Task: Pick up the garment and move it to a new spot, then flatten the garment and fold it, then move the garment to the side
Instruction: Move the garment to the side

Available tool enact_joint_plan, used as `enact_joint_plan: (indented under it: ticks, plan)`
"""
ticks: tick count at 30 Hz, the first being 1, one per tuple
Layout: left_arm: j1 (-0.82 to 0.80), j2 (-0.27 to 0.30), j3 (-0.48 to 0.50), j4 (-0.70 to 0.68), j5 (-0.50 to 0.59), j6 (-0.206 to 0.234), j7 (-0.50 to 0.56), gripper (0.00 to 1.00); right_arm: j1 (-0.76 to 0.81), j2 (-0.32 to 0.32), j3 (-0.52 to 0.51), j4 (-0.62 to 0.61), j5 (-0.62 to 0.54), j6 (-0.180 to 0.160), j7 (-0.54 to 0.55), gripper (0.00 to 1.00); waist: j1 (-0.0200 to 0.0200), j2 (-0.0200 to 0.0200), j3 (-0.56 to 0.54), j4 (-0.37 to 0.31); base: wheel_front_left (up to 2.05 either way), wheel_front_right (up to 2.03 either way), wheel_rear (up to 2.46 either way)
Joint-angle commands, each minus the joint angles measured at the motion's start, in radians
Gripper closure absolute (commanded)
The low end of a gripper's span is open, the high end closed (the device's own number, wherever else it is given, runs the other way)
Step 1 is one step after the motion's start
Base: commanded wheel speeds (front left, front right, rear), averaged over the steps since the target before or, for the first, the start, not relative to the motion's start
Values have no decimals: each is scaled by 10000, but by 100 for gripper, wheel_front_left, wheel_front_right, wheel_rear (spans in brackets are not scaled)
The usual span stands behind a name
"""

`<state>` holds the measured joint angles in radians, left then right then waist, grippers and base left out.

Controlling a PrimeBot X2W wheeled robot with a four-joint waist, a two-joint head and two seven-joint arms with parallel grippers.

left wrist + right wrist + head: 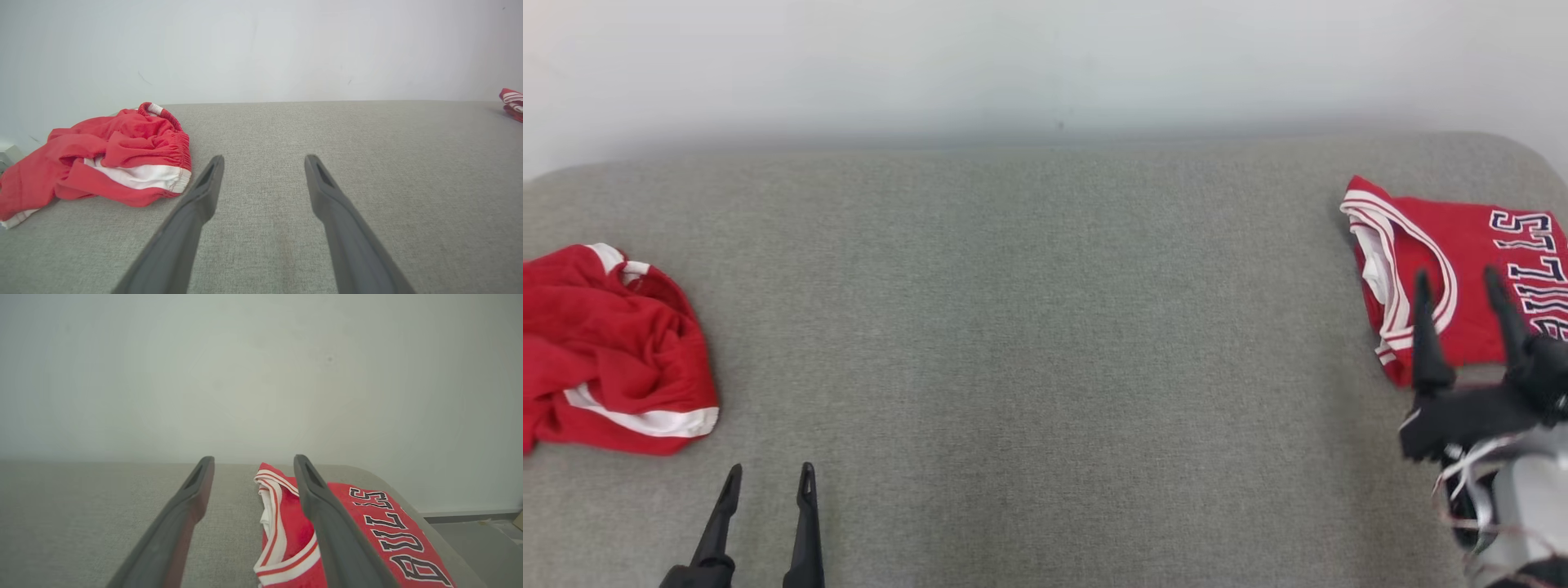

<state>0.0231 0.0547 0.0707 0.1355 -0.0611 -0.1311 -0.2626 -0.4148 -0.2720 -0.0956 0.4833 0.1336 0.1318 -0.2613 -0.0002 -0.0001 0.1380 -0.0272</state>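
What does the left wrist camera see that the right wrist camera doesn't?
Left wrist view alone of the two: the crumpled red garment and the open left gripper. Right wrist view alone: the open right gripper, the BULLS lettering and a strip of floor. Both: the folded red jersey, the grey cushion and the white wall.

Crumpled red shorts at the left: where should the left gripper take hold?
Pinch the white-banded edge of the shorts, with the left gripper coming from the near right: that thick fold faces its open fingers and lies closest.
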Motion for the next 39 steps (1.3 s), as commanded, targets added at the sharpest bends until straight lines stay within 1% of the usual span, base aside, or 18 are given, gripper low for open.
enact_joint_plan:
  ticks: [1,5,6,11,18,24,30,39]
  plan:
    - [128,-35,-57,5,-7,14,-39,0,515,201,49,-404,104,-19,-38,0,2,1,-254,262,0,0,0]
    - [249,-39,-157,-1,-57,45,-39,0,1719,766,120,-1538,-4,-19,-39,0,2,1,-554,487,0,0,0]
    - [249,-39,-157,-1,-57,45,-39,0,1719,766,120,-1538,-4,-19,-39,0,2,1,-554,487,0,0,0]
    - [370,-45,-232,47,-135,82,-39,0,2963,1458,300,-2535,-134,-19,-39,0,2,1,-882,590,0,0,0]
    - [607,-45,-271,134,-221,141,-39,0,4304,2069,387,-3616,-396,-19,-39,0,2,1,-1252,629,0,0,0]
    - [643,-47,-332,210,-263,171,-39,0,5068,2201,494,-3866,-685,-19,-39,0,2,1,-1417,716,0,0,0]
    - [744,-46,-424,253,-319,257,-39,0,5334,2218,501,-3647,-58,-19,-40,0,2,1,-1494,685,0,0,0]
    - [819,-47,-411,218,-355,297,-39,0,5386,2222,528,-3431,160,-19,-40,0,2,1,-1528,640,0,0,0]
